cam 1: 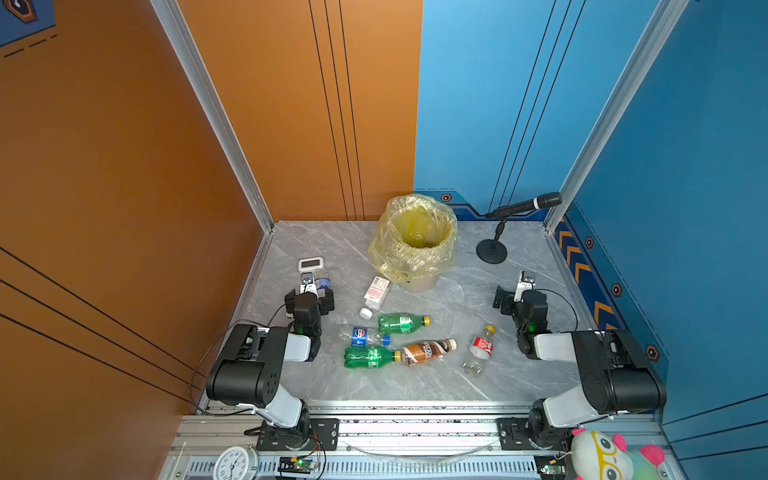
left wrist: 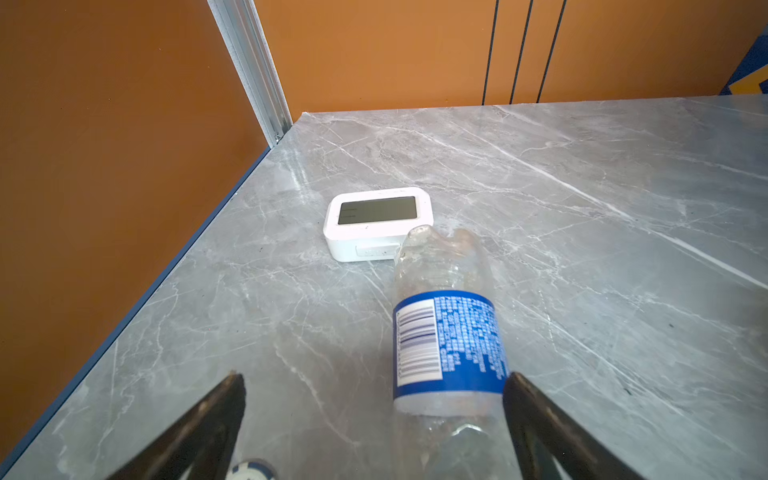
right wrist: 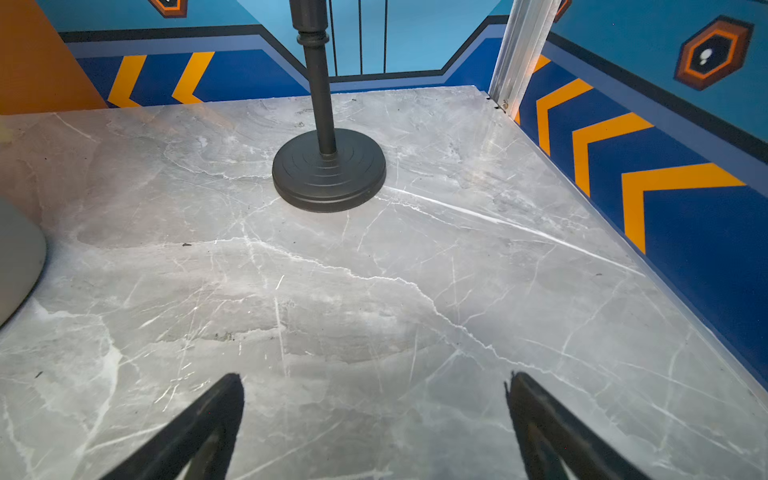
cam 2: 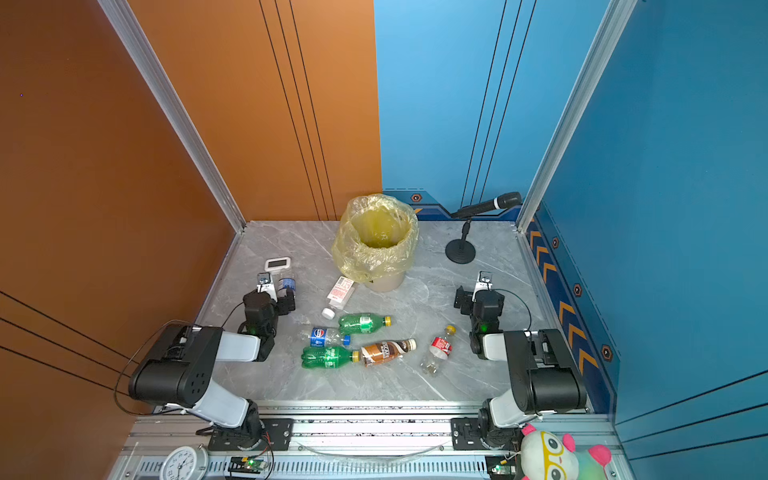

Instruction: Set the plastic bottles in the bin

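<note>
The bin (cam 1: 415, 241), a beige bucket lined with a yellow bag, stands at the back middle. Several plastic bottles lie in front of it: a white red-label one (cam 1: 377, 293), two green ones (cam 1: 401, 324) (cam 1: 368, 357), a Pepsi one (cam 1: 361, 336), a brown coffee one (cam 1: 428, 351) and a clear red-label one (cam 1: 480, 349). A small clear water bottle (left wrist: 449, 332) lies between the jaws of my open left gripper (left wrist: 374, 378), close against one finger (left wrist: 523, 399). My right gripper (right wrist: 374, 378) hangs open over bare table at the right, with nothing in it.
A white digital timer (left wrist: 378, 222) lies just beyond the water bottle's base, near the left wall. A black microphone stand (right wrist: 328, 170) rises ahead of the right gripper. Walls close the table (cam 1: 415, 386) on three sides. A small blue-and-white round thing (left wrist: 249, 469) sits by the left finger.
</note>
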Robot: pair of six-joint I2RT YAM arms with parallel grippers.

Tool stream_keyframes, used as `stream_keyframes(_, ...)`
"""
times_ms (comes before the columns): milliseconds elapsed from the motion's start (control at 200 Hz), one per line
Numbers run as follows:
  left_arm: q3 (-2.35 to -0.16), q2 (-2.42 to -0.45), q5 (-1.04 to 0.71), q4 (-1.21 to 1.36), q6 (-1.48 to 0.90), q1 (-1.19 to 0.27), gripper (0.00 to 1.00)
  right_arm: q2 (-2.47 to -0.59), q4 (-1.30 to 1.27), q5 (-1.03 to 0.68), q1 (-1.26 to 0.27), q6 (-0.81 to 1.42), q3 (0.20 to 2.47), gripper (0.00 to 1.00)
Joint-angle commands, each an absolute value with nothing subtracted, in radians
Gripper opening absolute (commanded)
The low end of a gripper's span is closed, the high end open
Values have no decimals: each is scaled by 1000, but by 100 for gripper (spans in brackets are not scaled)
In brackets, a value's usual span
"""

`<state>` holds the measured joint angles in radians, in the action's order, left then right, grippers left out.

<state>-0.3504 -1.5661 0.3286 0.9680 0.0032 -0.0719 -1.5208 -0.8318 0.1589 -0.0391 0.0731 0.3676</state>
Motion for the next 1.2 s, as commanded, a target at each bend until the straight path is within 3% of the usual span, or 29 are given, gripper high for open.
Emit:
stream_keyframes(0,-367,-1566,304,951,-7,-64,98,-1532,-853,148,-35,54,387,100)
stream_keyframes(1096,-367,-1556,256,945,-14,-45,98,-1530,-856,165,-33,64,393,100)
stream_keyframes(1192,-412,-1433,279,759,13,-73,98,-1424,-577,237,-40,87,503,100)
